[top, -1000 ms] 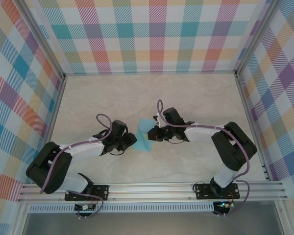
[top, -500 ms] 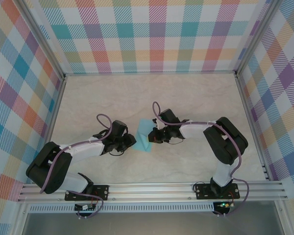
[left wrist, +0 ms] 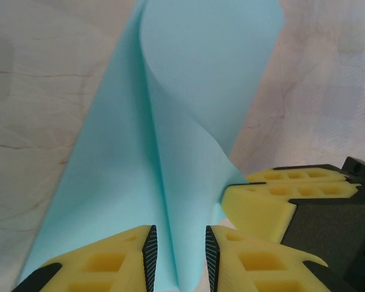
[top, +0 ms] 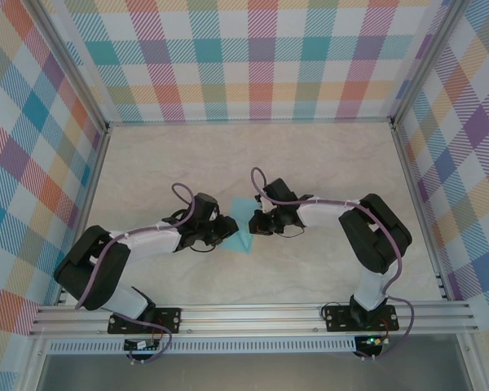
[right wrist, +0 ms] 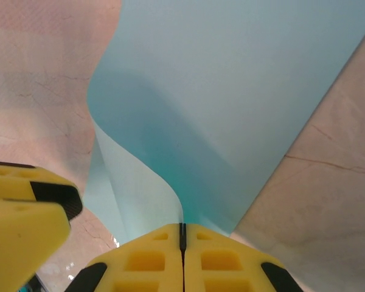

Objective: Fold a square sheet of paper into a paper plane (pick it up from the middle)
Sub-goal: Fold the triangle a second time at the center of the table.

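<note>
The light-blue square sheet of paper (top: pixel 242 226) lies mid-table between the two arms, partly folded over itself. My right gripper (right wrist: pixel 182 234) is shut on its raised edge, and the sheet (right wrist: pixel 231 103) curls up from the table into the closed pads. My left gripper (left wrist: pixel 179 255) is open, its yellow fingers (left wrist: pixel 106 261) straddling the sheet's near ridge (left wrist: pixel 170 152) without pinching it. The right gripper's yellow fingers (left wrist: pixel 286 194) show in the left wrist view, touching the paper's right edge. From above, the left gripper (top: pixel 226 230) and right gripper (top: pixel 256 224) meet over the paper.
The marbled beige table (top: pixel 310 163) is walled by plaid panels (top: pixel 253 57) at the back and sides. An aluminium rail (top: pixel 253 314) runs along the near edge under the arm bases. Purple cables (top: pixel 179 195) loop above each forearm.
The left arm has slid right, bringing its open fingers over the paper's near edge. The right gripper has moved down toward the table, still holding the paper.
</note>
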